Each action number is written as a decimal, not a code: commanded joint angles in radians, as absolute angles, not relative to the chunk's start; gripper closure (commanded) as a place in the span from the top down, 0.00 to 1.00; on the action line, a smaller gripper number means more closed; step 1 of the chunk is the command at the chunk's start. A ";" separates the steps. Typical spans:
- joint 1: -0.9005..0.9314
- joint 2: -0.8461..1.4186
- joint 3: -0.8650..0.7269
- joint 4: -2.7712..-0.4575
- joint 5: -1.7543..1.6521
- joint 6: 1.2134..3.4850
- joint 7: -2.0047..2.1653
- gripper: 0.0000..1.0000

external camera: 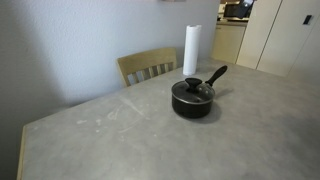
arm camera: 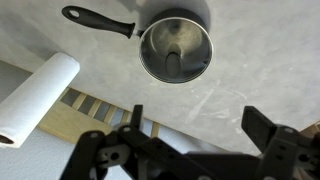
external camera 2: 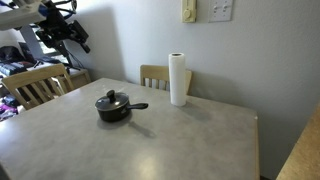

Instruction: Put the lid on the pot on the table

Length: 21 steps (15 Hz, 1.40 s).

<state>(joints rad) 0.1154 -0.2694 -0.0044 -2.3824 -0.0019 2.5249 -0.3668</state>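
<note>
The lid (external camera: 192, 87) sits on the pot (external camera: 193, 105) on the table (external camera: 110, 135). A paper-towel roll (external camera: 191, 48) and a chair (external camera: 147, 66) stand behind. The gripper (arm camera: 195, 120) hangs above, its jaws wide apart and empty.

An exterior view sits low and near a corner of the table (external camera: 90, 140), facing across it to the pot (external camera: 192, 100), the chair (external camera: 148, 66) and the paper-towel roll (external camera: 191, 48). An exterior view stands higher and farther back, sharing that pot (external camera 2: 112, 106) and roll. The wrist view looks down at a slant on the pot from well above, with the gripper (arm camera: 195, 122) entering from its bottom edge.
</note>
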 commanded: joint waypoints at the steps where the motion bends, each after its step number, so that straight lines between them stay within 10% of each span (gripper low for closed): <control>1: 0.135 -0.189 -0.022 -2.351 0.005 2.536 -0.496 1.00; 21: 0.093 0.171 0.070 -2.160 -0.132 2.536 -0.553 1.00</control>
<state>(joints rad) 0.1223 0.1800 0.0430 -2.1474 -0.1304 2.5247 -0.5775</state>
